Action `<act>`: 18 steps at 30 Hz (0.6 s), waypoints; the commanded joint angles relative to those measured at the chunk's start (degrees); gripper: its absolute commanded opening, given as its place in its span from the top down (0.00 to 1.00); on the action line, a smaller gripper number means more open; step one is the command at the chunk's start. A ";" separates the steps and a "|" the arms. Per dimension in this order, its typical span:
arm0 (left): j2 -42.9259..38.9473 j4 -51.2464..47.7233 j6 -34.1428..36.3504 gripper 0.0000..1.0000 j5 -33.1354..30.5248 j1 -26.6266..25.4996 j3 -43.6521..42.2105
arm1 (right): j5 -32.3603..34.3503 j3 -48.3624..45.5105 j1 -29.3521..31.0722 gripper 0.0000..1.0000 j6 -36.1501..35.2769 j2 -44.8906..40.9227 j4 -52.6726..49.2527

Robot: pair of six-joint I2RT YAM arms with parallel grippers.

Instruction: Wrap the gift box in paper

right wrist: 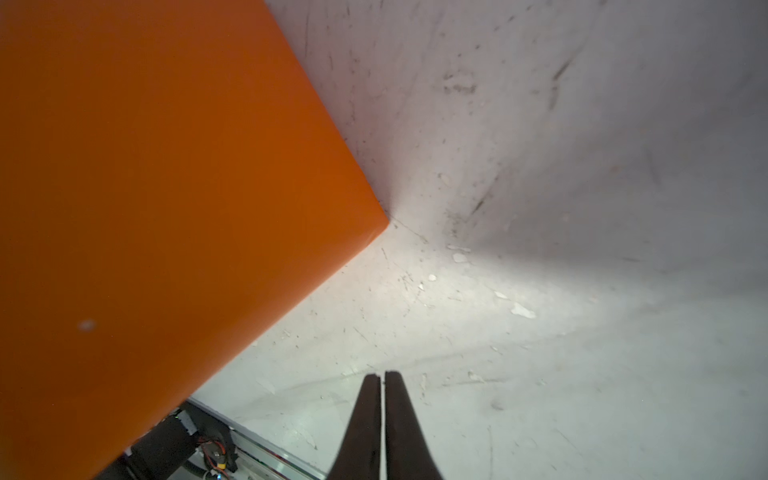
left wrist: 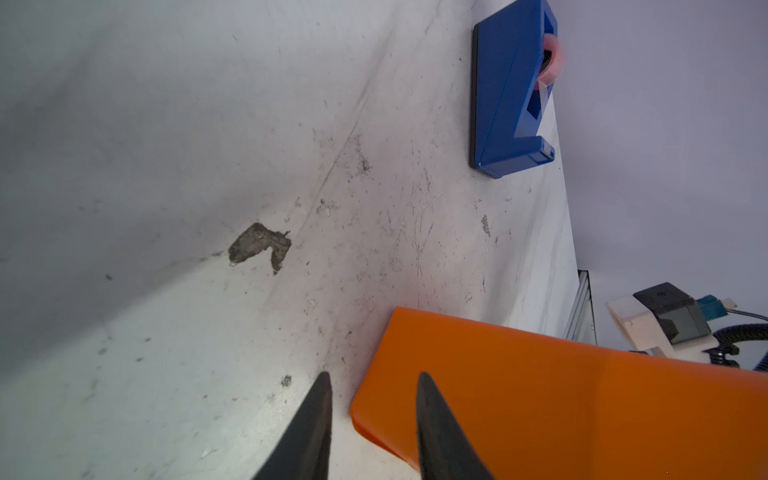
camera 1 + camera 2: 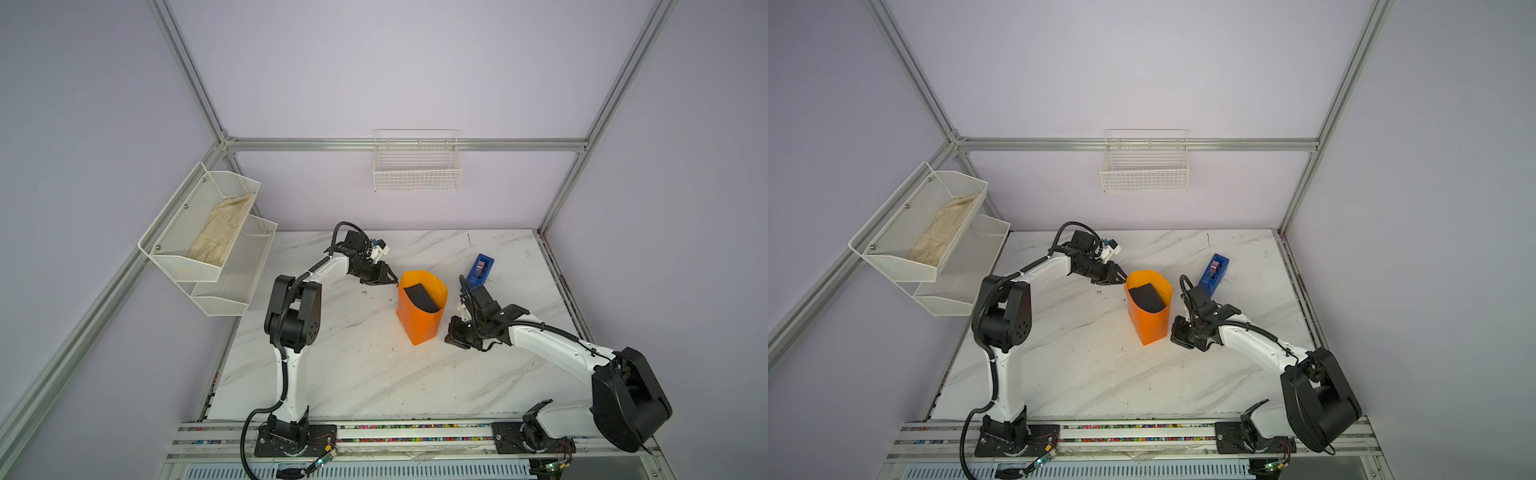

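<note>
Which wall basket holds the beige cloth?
The upper mesh basket at left holds the cloth; the lower mesh basket and back-wall wire basket show none.

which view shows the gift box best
The top views, both alike: looking down, the box shows dark inside the upright paper curled around it. Both wrist views show only the paper's orange outside; the box is hidden there.

We see pale lilac walls framed by aluminium struts, a white wire basket on the back wall, a two-tier mesh shelf holding a beige cloth on the left wall, and a scuffed white marble tabletop under even light.
</note>
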 commanded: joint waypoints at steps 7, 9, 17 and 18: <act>1.04 -2.74 3.20 0.73 8.92 -2.67 -0.17 | -7.89 -3.61 -2.39 0.92 6.27 3.92 20.27; -0.49 -2.66 3.51 0.73 8.68 -2.66 -2.68 | -7.87 -2.76 -2.87 0.92 5.55 4.65 20.03; -11.03 -2.92 2.24 0.73 3.48 -1.99 -15.84 | -8.77 2.40 -3.37 0.92 -0.09 9.58 16.56; -12.65 -2.92 1.85 0.73 2.46 -1.79 -17.83 | -8.59 3.38 -3.42 0.92 -2.65 10.50 15.02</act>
